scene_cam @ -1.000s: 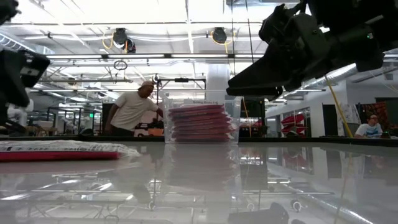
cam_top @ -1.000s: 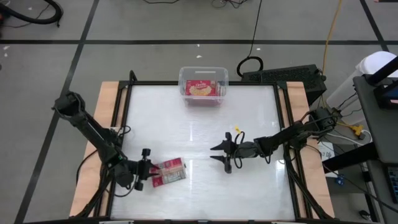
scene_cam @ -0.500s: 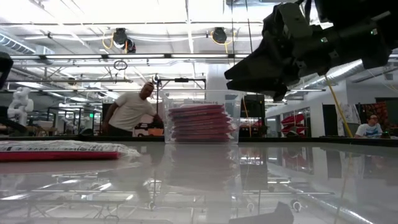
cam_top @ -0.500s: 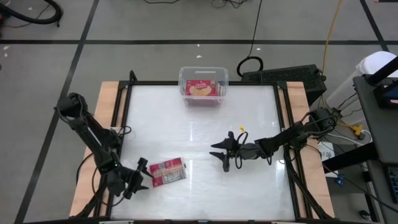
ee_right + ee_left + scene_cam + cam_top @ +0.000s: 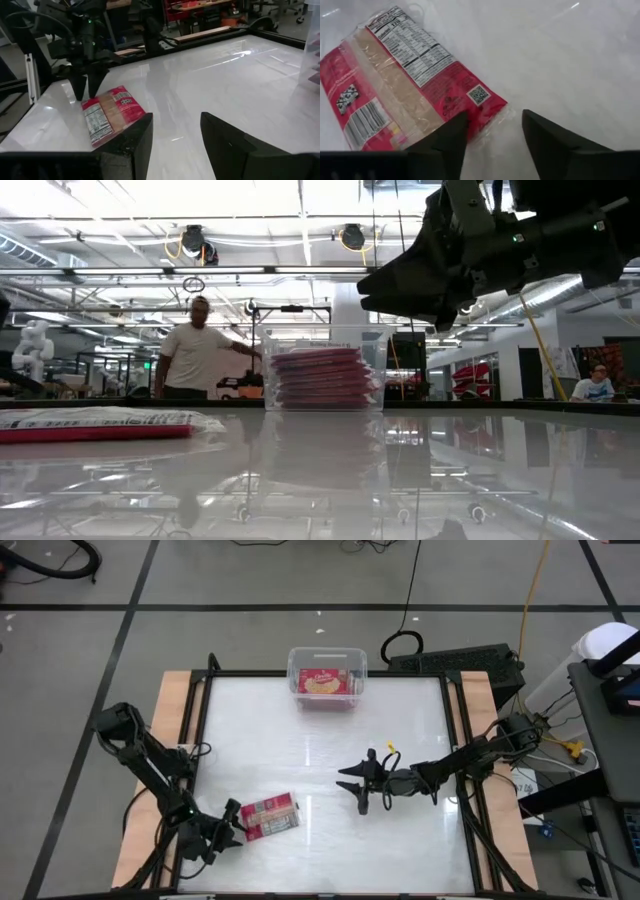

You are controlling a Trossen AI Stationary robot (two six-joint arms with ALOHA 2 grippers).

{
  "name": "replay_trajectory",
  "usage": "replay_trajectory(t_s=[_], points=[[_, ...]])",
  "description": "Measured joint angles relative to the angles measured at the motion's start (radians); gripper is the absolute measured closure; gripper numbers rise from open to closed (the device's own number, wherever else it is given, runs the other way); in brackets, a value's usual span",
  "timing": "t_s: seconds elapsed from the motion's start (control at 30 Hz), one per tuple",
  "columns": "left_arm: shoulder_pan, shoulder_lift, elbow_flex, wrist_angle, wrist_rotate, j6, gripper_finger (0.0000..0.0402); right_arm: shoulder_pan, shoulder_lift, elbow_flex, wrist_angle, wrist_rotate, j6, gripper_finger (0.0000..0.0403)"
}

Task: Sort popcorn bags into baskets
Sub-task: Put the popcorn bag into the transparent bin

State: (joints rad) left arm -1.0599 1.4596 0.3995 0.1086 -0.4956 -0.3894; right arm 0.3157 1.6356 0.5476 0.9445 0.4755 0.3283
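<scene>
Bin (image 5: 327, 675) holds a stack of packets; one packet (image 5: 270, 817) left on table. Left gripper (image 5: 228, 827) beside it, fingers apart, empty. Right gripper (image 5: 360, 788) waits mid-table, fingers apart.

Left wrist view: the popcorn bag (image 5: 405, 85) is cut off at the frame's left edge. Low view: the basket (image 5: 322, 368) shows its stacked packets through its clear wall, top to bottom.

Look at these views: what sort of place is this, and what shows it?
Probably a robotics lab or workshop: two arms at a framed table, ceiling lights and ducts overhead, workbenches and a person behind the clear bin.
</scene>
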Motion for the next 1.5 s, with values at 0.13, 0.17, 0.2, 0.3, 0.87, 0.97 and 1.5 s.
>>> replay_trajectory(t_s=[0.13,0.17,0.2,0.3,0.87,0.97,1.5], points=[[0.000,0.004,0.001,-0.018,0.013,0.015,0.0256,0.000,0.000,0.000,0.005,0.000,0.000,0.0245],[0.003,0.004,0.001,-0.020,0.015,0.025,0.0269,0.000,0.000,0.000,0.011,0.000,0.000,0.0245],[0.006,0.004,0.001,-0.021,0.016,0.036,0.0283,0.000,0.000,0.000,0.018,0.000,0.000,0.0245],[0.011,0.004,0.000,-0.023,0.015,0.062,0.0332,0.004,0.000,0.000,0.024,0.000,0.017,0.0245],[0.036,-0.083,-0.006,0.028,-0.120,0.136,0.0396,0.010,0.005,0.000,0.024,0.000,0.064,0.0245],[0.036,-0.109,-0.006,0.027,-0.141,0.155,0.0398,0.013,0.005,0.000,0.023,0.000,0.059,0.0245],[0.114,-0.113,-0.005,0.077,-0.234,0.011,0.0399,0.072,0.174,0.157,-0.020,-0.006,-0.117,0.0237]])
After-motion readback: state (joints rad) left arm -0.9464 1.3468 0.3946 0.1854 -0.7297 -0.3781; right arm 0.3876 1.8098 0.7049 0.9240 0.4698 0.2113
